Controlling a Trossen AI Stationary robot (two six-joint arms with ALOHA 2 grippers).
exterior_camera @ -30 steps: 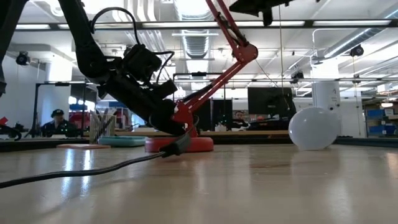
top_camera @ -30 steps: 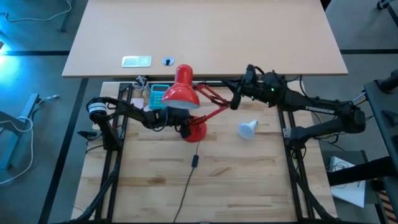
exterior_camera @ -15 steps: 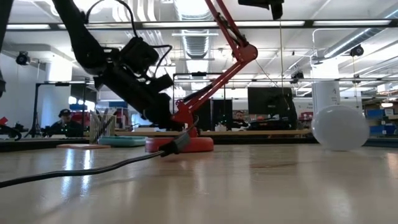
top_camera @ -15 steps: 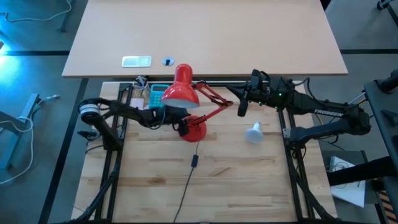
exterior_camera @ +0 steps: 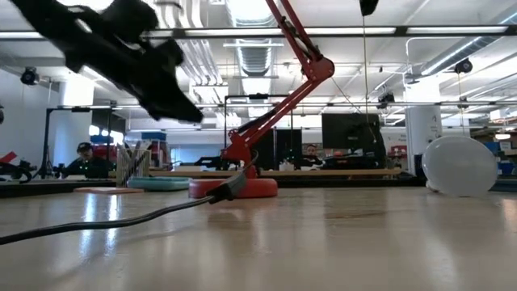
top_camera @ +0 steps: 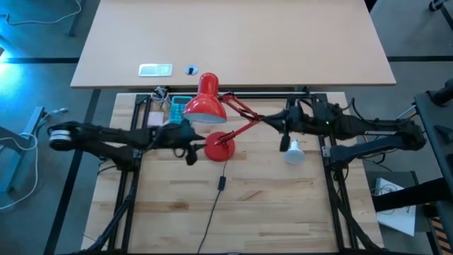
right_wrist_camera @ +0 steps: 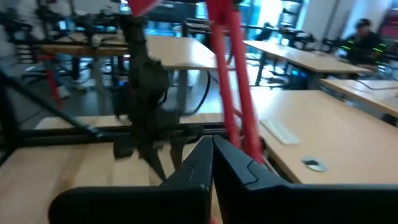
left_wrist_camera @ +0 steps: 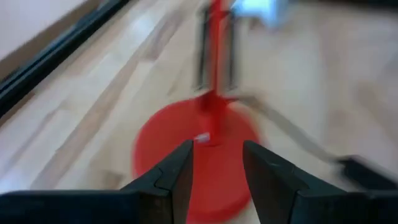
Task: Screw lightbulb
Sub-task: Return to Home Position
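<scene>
**Item count**
- Lightbulb (top_camera: 293,152): one. It lies on the table (top_camera: 269,212) to the right of the lamp base, well apart from the shade and not fitted in the lamp. In the low view it rests on the table surface at the right edge of the picture.
- Red lamp (top_camera: 205,106): one. It stands upright on its round base (top_camera: 220,148), with the jointed arm folded and the shade toward the far side of the table.
- Power cable (top_camera: 214,205): one. It runs from the base toward the near edge of the table and carries one inline switch (top_camera: 221,183).
- Arms: two.

**Gripper state**
- Left gripper (top_camera: 189,153): it is just left of the lamp base and clear of it. Its wrist view shows the two fingers (left_wrist_camera: 179,169) set a narrow gap apart, and nothing is held.
- Right gripper (top_camera: 283,140): it is just beside the lightbulb, above the table. Its wrist view shows the two fingers (right_wrist_camera: 200,163) pressed together, and nothing is held.

**Other items**
- Second table (top_camera: 233,35): one, behind the first. It carries one flat white object (top_camera: 156,69) and one small round object (top_camera: 191,70).
</scene>
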